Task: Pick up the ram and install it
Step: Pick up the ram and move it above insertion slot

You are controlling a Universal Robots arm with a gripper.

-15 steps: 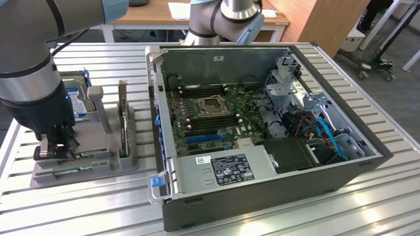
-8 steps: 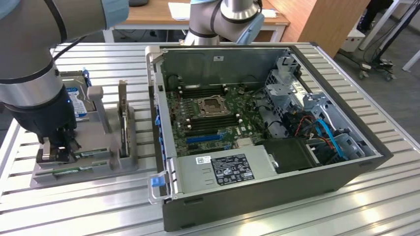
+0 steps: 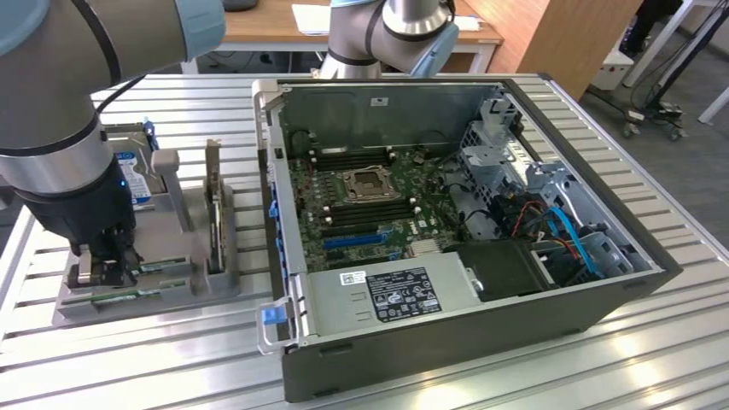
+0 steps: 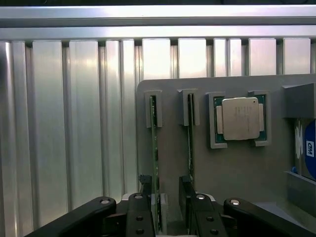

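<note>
On the grey holder (image 4: 232,168), the ram (image 4: 154,148) stands edgewise between spread fingers (image 4: 187,192).

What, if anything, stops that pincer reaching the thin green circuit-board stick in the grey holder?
Nothing, it seems, so probably yes: the open pincer straddles the thin green circuit-board stick standing in the grey holder.

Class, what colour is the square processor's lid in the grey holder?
Silver; the square processor shows best in wrist view.
</note>
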